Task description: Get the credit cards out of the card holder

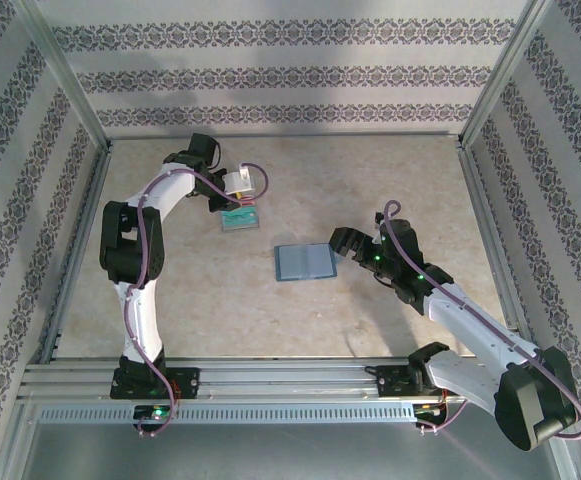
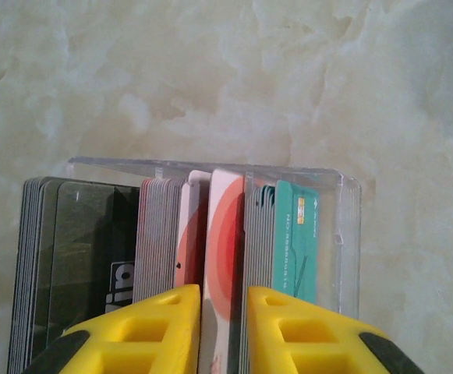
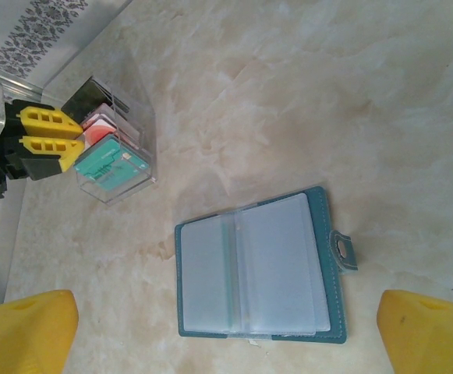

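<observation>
The credit cards [image 2: 164,234], thin stiff plastic rectangles in dark grey, red-and-white and teal, stand on edge in a clear plastic box [image 2: 210,165] left of the worktop's [image 1: 390,180] middle. They look light and slick, so pinch across the faces. The left fingers [image 2: 164,327] are slightly open over one red-and-white card [image 2: 224,234]. The open teal folding card holder [image 3: 257,273] lies mid-worktop, with the right fingers [image 3: 31,327] spread apart above it.

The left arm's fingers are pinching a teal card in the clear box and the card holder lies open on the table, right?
Not quite. In the left wrist view the left gripper has its fingers slightly open over a red-and-white card, not a teal one; the teal cards stand beside it in the clear box. The card holder lies open on the table.
</observation>
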### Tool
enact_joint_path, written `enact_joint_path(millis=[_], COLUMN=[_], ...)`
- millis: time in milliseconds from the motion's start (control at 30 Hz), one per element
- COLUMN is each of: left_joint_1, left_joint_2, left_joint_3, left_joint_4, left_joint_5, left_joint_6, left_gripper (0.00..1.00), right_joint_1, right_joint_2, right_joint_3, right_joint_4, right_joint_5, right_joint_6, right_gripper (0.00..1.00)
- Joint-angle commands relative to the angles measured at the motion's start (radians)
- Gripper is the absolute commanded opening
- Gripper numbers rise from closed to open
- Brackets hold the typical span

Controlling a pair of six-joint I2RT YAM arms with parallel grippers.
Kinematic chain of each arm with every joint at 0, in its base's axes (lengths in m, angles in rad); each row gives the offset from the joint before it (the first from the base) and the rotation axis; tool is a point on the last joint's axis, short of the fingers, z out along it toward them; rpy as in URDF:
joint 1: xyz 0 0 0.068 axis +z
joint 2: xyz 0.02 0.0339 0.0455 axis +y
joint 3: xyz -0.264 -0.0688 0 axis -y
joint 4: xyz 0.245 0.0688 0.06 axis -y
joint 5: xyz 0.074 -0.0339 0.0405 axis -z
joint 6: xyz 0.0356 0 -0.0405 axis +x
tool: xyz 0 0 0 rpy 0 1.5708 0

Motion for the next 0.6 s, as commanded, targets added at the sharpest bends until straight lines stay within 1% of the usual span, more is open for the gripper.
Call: enact_joint_path(millis=[0, 200, 333, 433, 500, 567], left_joint_1=[-0.017, -0.020, -0.020, -0.019, -0.020, -0.019], left_joint_2=[-0.003, -0.077, -0.162, -0.237, -0.284, -0.335], left_joint_3=[0.015, -0.018, -0.068, -0.119, -0.150, -0.182], left_joint_4=[0.038, 0.074, 0.126, 0.185, 0.220, 0.252], left_joint_5=[-0.006, 0.017, 0.036, 0.035, 0.021, 0.006], left_joint_6=[0.003, -0.034, -0.096, -0.159, -0.213, -0.272], left_gripper=[0.24, 0.24, 0.25, 0.34, 0.38, 0.45], right_joint_1=[0.011, 0.021, 0.066, 0.112, 0.140, 0.169], right_joint_2=[-0.023, -0.042, -0.038, -0.017, 0.002, 0.027], right_joint_3=[0.001, -0.001, 0.027, 0.069, 0.098, 0.125], right_joint_4=[-0.004, -0.011, -0.055, -0.109, -0.141, -0.164], right_joint_5=[0.019, 0.031, 0.083, 0.140, 0.174, 0.204], right_joint_6=[-0.012, -0.022, -0.051, -0.079, -0.094, -0.111], right_gripper=[0.98, 0.98, 0.98, 0.98, 0.98, 0.98])
